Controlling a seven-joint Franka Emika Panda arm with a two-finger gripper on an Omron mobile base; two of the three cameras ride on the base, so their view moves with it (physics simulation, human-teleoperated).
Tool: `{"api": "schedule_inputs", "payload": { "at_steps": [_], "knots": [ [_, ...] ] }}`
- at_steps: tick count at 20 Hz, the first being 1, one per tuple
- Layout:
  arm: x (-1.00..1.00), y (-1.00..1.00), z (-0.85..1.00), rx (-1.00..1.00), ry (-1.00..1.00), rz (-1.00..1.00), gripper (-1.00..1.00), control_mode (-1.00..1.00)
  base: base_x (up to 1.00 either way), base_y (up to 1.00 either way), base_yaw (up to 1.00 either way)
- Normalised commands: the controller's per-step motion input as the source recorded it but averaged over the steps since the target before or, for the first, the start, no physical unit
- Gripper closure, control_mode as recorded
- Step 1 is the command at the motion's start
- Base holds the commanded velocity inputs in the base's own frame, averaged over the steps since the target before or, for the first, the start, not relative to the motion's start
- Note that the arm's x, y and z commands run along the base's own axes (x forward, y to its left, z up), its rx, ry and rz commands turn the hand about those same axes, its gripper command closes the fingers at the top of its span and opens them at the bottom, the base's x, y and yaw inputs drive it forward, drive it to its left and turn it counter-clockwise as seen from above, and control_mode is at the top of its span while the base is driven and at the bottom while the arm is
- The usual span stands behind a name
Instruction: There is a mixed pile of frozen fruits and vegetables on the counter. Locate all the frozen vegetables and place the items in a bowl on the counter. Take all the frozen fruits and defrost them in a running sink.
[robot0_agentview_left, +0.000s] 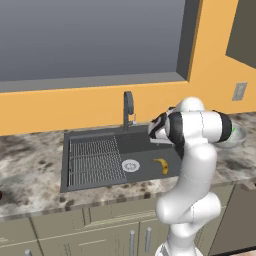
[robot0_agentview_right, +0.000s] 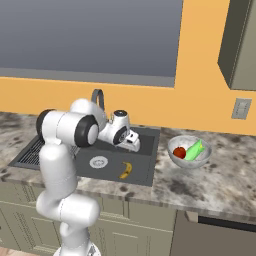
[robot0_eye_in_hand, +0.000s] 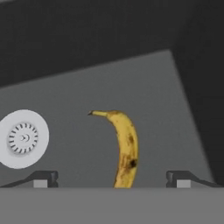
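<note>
The banana (robot0_eye_in_hand: 126, 148) lies flat on the floor of the sink (robot0_agentview_left: 150, 150), just beside the round silver drain (robot0_eye_in_hand: 22, 138), which is where a fruit meant for defrosting belongs. Above it hangs the gripper (robot0_eye_in_hand: 112, 177) with its fingertips (robot0_eye_in_hand: 43, 177) spread wide and nothing between them, the banana lying free below. On the counter (robot0_agentview_right: 220, 175) to the right of the basin sits the bowl (robot0_agentview_right: 189, 151), holding the tomato (robot0_agentview_right: 179, 152) and the green vegetable (robot0_agentview_right: 195, 150) (so the vegetable half looks done). No water is seen at the faucet (robot0_agentview_left: 128, 107), and the small brown fruit cannot be made out, so the fruit half seems unfinished.
</note>
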Motion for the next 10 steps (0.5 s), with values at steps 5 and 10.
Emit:
{"api": "schedule_inputs", "payload": {
  "at_steps": [5,10],
  "knots": [
    [-0.07,0.16,0.53,0.00,-0.05,0.00,-1.00,-1.00,0.00,0.00,0.00],
    [-0.07,0.20,0.41,0.00,-0.01,0.02,-1.00,-1.00,0.00,0.00,0.00]
  ]
}}
